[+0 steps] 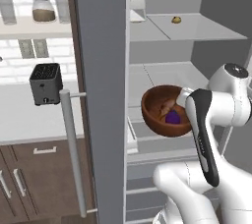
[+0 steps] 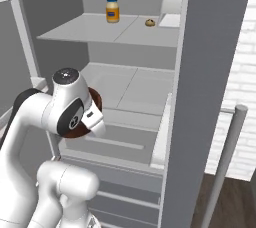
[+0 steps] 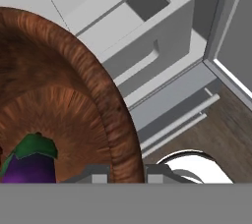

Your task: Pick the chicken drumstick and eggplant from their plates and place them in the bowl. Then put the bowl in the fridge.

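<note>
My gripper (image 3: 127, 174) is shut on the rim of the brown wooden bowl (image 3: 110, 100), one finger inside and one outside. The bowl (image 1: 162, 120) hangs at the open fridge (image 1: 101, 70), level with its middle shelf (image 1: 167, 73). Inside the bowl lies the purple eggplant (image 1: 173, 117) with its green cap (image 3: 29, 166). Beside it is the golden-brown drumstick (image 1: 165, 105). In the right base view the arm's wrist covers most of the bowl (image 2: 96, 103), leaving a brown edge showing. The plates are out of view.
The fridge door's bar handle (image 1: 74, 154) stands to the left. A mayonnaise jar (image 2: 112, 10) and a small yellow item (image 2: 149, 22) sit on the upper shelf. Door bins (image 3: 142, 31) and drawers lie below the bowl. A toaster (image 1: 46, 83) stands on the counter.
</note>
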